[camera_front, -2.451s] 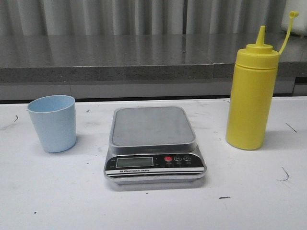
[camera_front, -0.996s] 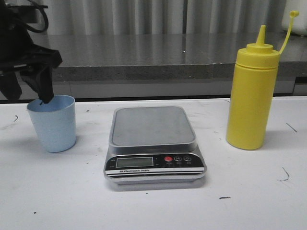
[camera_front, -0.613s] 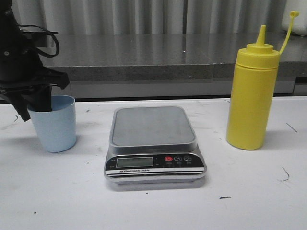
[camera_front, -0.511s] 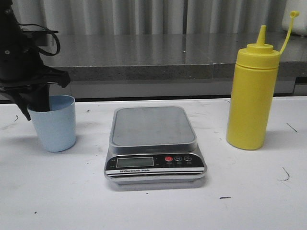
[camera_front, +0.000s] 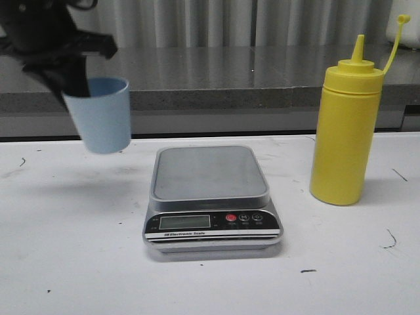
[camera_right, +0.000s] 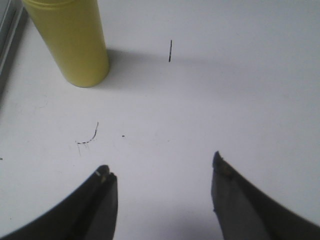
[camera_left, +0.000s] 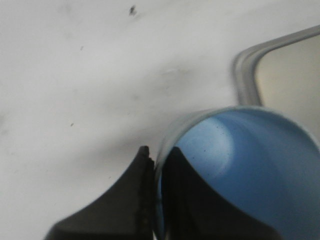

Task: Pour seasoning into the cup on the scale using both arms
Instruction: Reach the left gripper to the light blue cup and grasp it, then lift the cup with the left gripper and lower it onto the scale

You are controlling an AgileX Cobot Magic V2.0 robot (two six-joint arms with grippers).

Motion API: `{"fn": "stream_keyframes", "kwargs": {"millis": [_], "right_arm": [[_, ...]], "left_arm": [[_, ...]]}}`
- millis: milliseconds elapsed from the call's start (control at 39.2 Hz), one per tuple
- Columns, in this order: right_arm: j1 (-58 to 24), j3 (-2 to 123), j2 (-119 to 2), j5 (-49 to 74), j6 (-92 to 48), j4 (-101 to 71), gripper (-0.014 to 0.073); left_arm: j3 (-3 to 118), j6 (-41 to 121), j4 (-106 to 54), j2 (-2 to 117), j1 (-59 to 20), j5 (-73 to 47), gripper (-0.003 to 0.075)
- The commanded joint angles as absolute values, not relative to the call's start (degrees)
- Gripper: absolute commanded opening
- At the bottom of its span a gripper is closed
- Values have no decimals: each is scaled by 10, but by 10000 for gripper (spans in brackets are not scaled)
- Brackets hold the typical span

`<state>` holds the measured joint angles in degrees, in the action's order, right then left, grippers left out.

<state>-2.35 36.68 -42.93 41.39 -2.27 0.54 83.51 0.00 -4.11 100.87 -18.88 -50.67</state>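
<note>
Blue cup point(camera_front: 100, 115) hangs above the table, its rim pinched by the left tool point(camera_front: 73, 84).

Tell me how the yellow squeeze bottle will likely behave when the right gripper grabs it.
The seasoning stands tall on a narrow base, so a nudge near its top would probably tip it. Its smooth plastic wall looks slippery and, being a squeeze bottle, may give under the fingers. The right gripper is open, apart from it; a grip around mid-body seems safest. How full it is cannot be seen.
</note>
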Motion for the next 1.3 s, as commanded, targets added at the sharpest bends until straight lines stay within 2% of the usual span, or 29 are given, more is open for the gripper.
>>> {"fn": "stream_keyframes", "kwargs": {"millis": [0,383,715,970,1098,1200,1277], "right_arm": [[-18,382,-430,378,-26,10,442],[-18,382,-430,378,-26,10,442],[-18,382,-430,378,-26,10,442],[-18,382,-430,378,-26,10,442],[-18,382,-430,378,-26,10,442],[-18,382,-430,378,-26,10,442],[-18,382,-430,378,-26,10,442]], "left_arm": [[906,-4,-51,974,-228,-533,-20],[1028,-4,-27,1058,-326,-546,-20],[1047,-4,-25,1127,-334,-547,-20],[1047,-4,-10,1136,-334,-546,-11],[1047,-4,-9,1136,-334,-555,113],[1047,-4,-10,1136,-334,-558,263],[1047,-5,-10,1136,-334,-563,344]]}}
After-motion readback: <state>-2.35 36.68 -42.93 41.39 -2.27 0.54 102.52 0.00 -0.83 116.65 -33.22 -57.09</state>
